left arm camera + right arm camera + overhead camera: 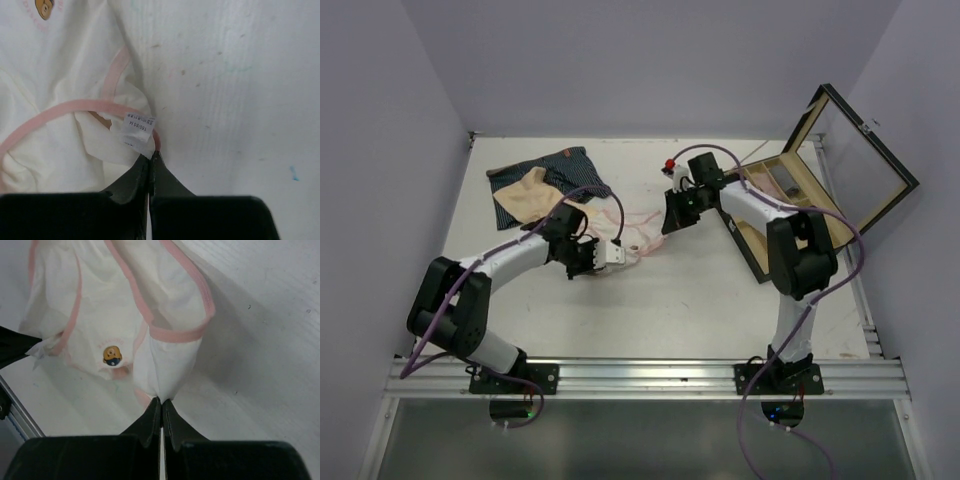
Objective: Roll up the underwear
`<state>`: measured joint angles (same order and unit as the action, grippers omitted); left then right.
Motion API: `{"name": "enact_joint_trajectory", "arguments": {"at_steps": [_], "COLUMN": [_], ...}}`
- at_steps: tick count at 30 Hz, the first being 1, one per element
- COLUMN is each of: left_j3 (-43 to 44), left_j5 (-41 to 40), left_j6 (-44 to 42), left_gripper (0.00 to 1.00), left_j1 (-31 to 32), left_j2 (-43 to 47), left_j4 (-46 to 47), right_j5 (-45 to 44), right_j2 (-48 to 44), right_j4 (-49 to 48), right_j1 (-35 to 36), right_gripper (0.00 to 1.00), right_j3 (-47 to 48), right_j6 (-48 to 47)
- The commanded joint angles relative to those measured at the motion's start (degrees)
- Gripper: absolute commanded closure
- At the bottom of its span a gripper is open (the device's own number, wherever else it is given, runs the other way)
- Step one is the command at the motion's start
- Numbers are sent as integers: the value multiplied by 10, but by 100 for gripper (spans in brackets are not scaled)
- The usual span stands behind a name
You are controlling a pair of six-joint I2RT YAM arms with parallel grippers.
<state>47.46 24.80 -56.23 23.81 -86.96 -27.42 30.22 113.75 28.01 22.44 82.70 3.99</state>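
Pink-and-white underwear (115,315), left fingers (132,182), right fingers (150,422) pinching edges, arms bent inward

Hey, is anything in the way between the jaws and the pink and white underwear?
Nothing visible: the left jaws pinch the pink-and-white underwear beside its size label, the right jaws pinch another edge.

The pink-and-white underwear (115,305) is soft matt cloth, the bench (240,90) matt white and faintly scuffed, the box (750,248) wood with a glossy glass lid (860,160).
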Motion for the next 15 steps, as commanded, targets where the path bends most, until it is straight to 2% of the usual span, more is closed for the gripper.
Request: {"name": "enact_joint_trajectory", "arguments": {"at_steps": [1,3,5,6,8,9,10,12,13,15], "left_j3": [94,138,169,178,205,213,221,242,250,273], "left_j5": [172,223,248,258,247,235,224,202,195,172], "left_j6": [-44,-15,44,66,170,202,283,350,397,439], "left_gripper": [100,100,100,100,100,100,100,100,100,96], "left_j1": [3,3,-7,-28,-57,-73,-109,-139,-159,-168], "left_j2": [19,9,-40,-65,-147,-171,-206,-232,-253,-269], "left_j4": [-246,-287,-288,-266,-215,-161,-128,-49,-32,-4], "right_j5": [39,33,23,4,-14,-28,-35,-45,-52,-58], "right_j2": [-89,-119,-124,-115,-103,-87,-80,-64,-51,-40], "right_j4": [47,52,60,65,70,72,72,75,75,75], "right_j1": [-2,-2,-2,-4,-6,-9,-10,-11,-12,-12], "right_gripper": [100,100,100,100,100,100,100,100,100,100], "right_j3": [-25,-49,-56,-57,-54,-48,-46,-38,-31,-25], "right_j6": [-55,-63,-75,-79,-85,-86,-86,-86,-86,-84]}}
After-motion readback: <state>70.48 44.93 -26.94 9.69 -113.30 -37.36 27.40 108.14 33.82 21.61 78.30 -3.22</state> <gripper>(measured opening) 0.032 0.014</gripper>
